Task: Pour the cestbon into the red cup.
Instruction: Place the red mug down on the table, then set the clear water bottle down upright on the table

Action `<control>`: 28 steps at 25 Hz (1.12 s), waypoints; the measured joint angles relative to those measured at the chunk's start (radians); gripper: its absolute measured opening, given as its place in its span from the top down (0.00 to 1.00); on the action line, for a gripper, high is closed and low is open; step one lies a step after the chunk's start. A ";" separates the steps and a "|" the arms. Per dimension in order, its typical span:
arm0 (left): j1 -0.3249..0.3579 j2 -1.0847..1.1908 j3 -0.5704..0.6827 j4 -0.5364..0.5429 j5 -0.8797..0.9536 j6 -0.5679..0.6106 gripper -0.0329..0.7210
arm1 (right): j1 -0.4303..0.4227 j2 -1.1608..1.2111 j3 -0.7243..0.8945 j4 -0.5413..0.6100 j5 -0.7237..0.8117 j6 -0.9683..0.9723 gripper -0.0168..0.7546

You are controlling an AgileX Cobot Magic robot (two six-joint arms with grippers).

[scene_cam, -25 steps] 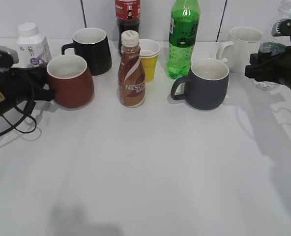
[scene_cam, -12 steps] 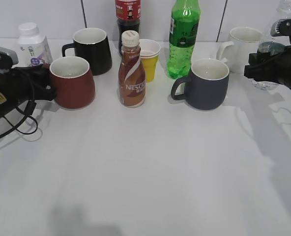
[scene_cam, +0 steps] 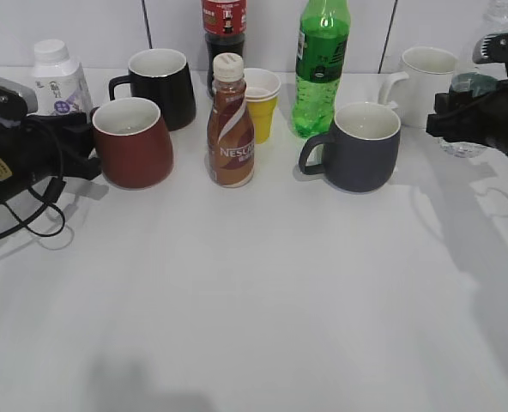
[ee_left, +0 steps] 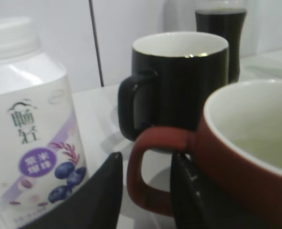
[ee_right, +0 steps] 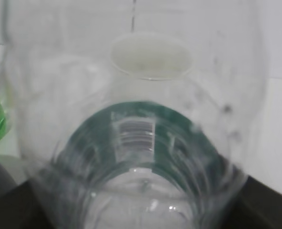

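The red cup [scene_cam: 136, 146] stands at the left of the table, white inside, with water in it. My left gripper [scene_cam: 84, 148] is part open around its handle; in the left wrist view the two black fingers [ee_left: 146, 191] sit on either side of the handle of the red cup [ee_left: 246, 157]. The cestbon [scene_cam: 470, 86] stands at the far right, mostly hidden behind my right gripper [scene_cam: 447, 116]. In the right wrist view the cestbon [ee_right: 141, 143] fills the frame, its green label showing, with the right gripper's [ee_right: 141, 214] fingers shut on its sides.
Along the back stand a white yoghurt bottle [scene_cam: 57, 77], a black mug [scene_cam: 161, 86], a cola bottle [scene_cam: 223, 26], a yellow cup [scene_cam: 260, 103], a green soda bottle [scene_cam: 320, 69] and a white mug [scene_cam: 427, 81]. A Nescafe bottle [scene_cam: 229, 129] and a blue-grey mug [scene_cam: 363, 148] stand in the middle.
The red cup has slid a little to the right with my left gripper on its handle. The right gripper and the cestbon have barely moved.
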State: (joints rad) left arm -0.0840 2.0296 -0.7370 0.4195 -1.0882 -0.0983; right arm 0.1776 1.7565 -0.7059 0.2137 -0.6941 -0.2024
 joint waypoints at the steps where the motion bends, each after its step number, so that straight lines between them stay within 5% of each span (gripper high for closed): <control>1: 0.000 -0.007 0.000 0.002 0.009 -0.001 0.60 | 0.000 0.000 0.000 0.000 0.000 0.000 0.37; 18: 0.000 -0.297 0.201 -0.086 0.099 -0.080 0.60 | 0.000 0.106 0.000 -0.013 -0.114 0.021 0.37; 28: 0.000 -0.598 0.203 -0.125 0.424 -0.152 0.60 | 0.000 0.155 0.000 -0.029 -0.137 0.060 0.37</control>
State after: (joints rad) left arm -0.0840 1.4315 -0.5340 0.2942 -0.6643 -0.2498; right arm 0.1776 1.9118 -0.7059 0.1850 -0.8310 -0.1428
